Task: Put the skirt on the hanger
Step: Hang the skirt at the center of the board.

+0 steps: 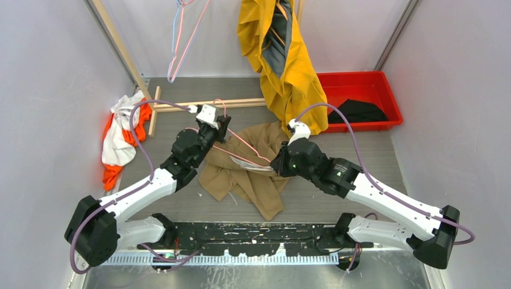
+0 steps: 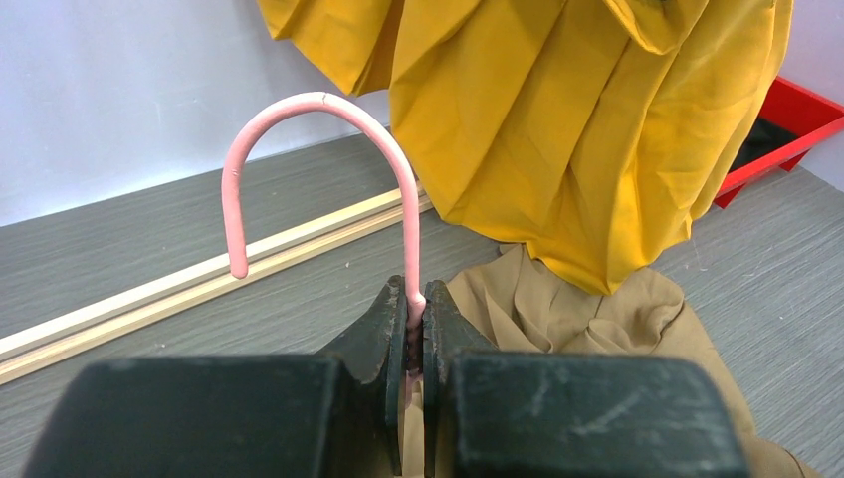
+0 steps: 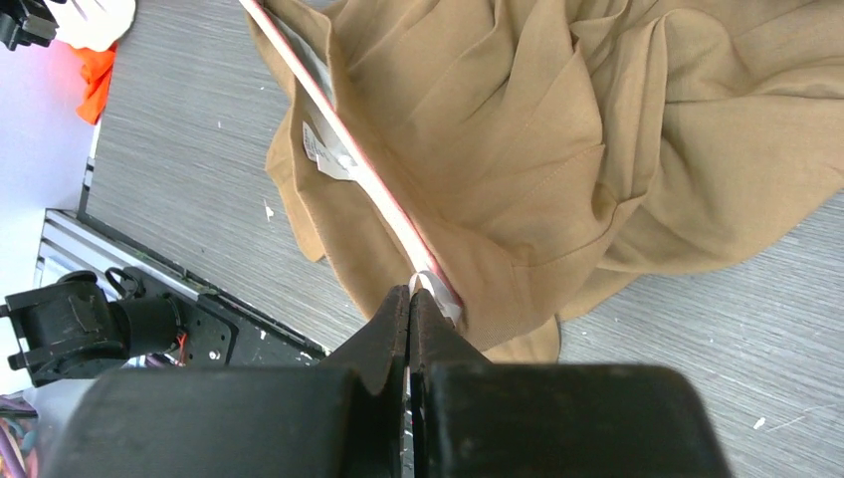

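Ok so skirt [image 1: 247, 177] = soft, light, floppy heap mid-frame in top view. L gripper [image 2: 416, 315] clamped on pink hanger [image 2: 409, 239] neck. R gripper [image 3: 410, 299] pinched shut on skirt's edge by the wire. Imo the stiffer top band is the best hold.

The left gripper [image 2: 415, 334] pinches the pink hanger [image 2: 328, 159] below its hook; behind the hanger hangs yellow cloth [image 2: 557, 129], tan skirt [image 2: 587, 319] beneath.

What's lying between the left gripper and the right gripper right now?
The thin pink wire hanger spans that gap, over the crumpled tan fabric skirt; the top view shows it.
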